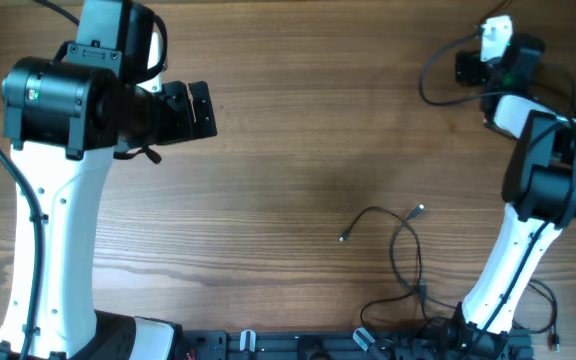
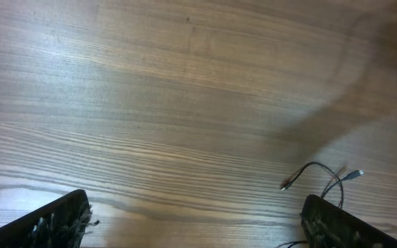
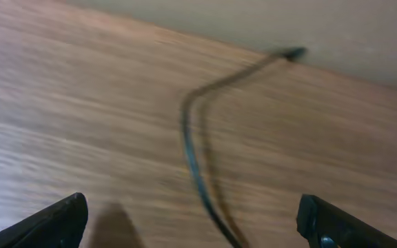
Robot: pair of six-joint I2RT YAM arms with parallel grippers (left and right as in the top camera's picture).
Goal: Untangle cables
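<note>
Untangling not started, by your view. Some cables (image 1: 398, 235) lie looped together on the desk (image 1: 288, 190), right-front, untouched; another lies apart, back right. Left jaws and right jaws both spread, empty, the left well apart from them, the right low over the back one.

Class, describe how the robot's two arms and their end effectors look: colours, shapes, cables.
The left arm and right arm have white links, bulky black joints and thick black cords alongside. The left end effector and right end effector each have two black fingers.
</note>
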